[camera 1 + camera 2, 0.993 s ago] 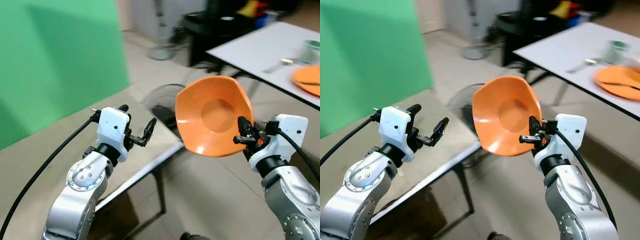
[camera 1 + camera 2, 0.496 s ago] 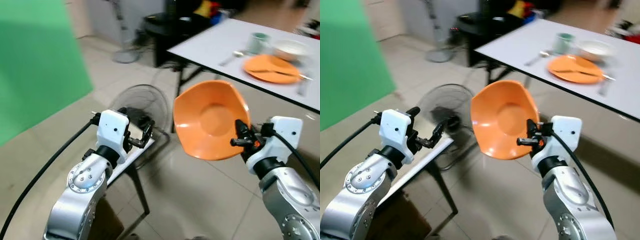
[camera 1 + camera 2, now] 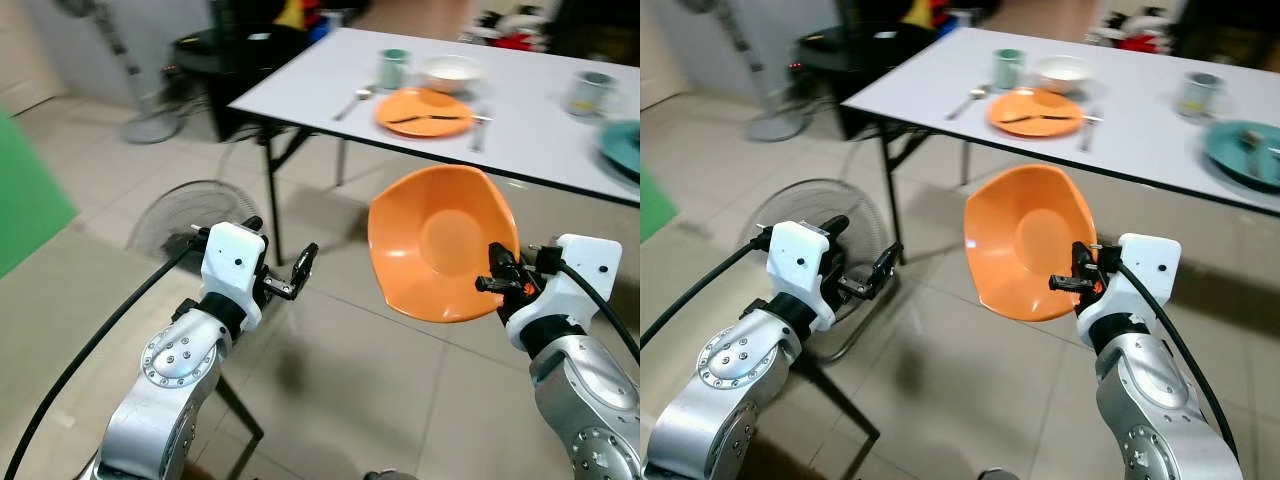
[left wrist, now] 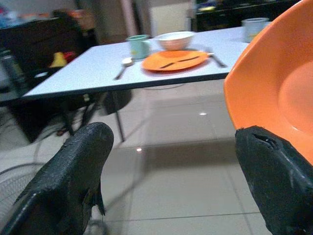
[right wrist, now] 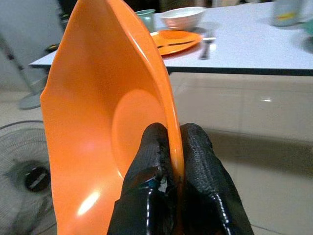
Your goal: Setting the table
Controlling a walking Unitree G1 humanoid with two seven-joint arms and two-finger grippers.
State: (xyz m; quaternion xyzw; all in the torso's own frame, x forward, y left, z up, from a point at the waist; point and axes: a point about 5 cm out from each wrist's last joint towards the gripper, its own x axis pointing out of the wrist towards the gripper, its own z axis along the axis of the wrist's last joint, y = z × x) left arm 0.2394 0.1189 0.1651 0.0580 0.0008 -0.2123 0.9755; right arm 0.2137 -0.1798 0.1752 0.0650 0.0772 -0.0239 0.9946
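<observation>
Pinched on the rim of the orange bowl [image 3: 440,243], our right gripper [image 3: 497,284] carries it upright at chest height, face toward us. Our left gripper [image 3: 300,265] hangs empty beside it, fingers spread apart. Since a second ago our view has swung off the green wall and the near tabletop, and the white table [image 3: 530,130] has come fully before us, with an orange plate setting [image 3: 424,111], bowl [image 3: 448,70] and cups laid. We judge the turn nearly done; walking closer comes next.
</observation>
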